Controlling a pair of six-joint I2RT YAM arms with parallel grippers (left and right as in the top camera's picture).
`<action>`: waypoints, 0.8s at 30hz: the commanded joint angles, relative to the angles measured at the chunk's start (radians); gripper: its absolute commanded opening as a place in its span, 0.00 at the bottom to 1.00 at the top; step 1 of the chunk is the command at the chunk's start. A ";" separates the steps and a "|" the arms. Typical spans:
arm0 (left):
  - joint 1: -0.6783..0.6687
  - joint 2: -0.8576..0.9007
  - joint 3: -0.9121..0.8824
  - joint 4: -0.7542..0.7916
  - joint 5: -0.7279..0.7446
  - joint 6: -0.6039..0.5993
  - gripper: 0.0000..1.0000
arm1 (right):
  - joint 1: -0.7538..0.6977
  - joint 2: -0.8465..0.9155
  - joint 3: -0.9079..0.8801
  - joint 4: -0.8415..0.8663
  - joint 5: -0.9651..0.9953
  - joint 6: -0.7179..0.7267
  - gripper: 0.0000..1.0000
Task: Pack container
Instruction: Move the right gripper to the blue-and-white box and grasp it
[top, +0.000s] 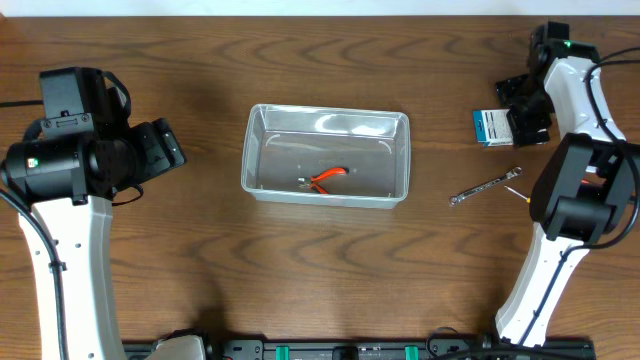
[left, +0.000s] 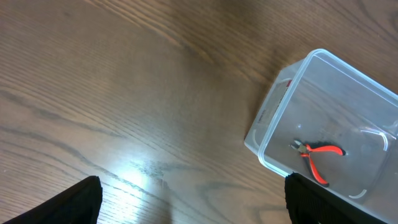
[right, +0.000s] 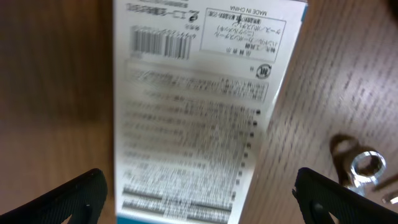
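The container (top: 262, 150) sits at the centre of the table (top: 200, 270) and holds orange-handled pliers (top: 328, 179). The left end effector (left: 194, 202) is open and empty at the container's 9 o'clock. The right end effector (right: 199, 199), fingers spread wide, is at the blue-and-white box (right: 199, 106) at 3 o'clock.

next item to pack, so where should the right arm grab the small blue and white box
Come straight down from above and pinch the box across its narrow width, on the two long side faces. It lies flat on the table with its broad printed face up, and the right fingers stand open either side of it.
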 joint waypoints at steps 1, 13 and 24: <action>0.000 0.000 0.000 -0.004 -0.011 -0.010 0.86 | -0.016 0.042 -0.005 0.014 0.024 0.019 0.99; 0.000 0.000 0.000 -0.004 -0.011 -0.010 0.86 | -0.039 0.052 -0.006 0.074 0.023 0.019 0.99; 0.000 0.000 0.000 -0.004 -0.011 -0.013 0.86 | -0.037 0.090 -0.024 0.082 0.005 0.019 0.98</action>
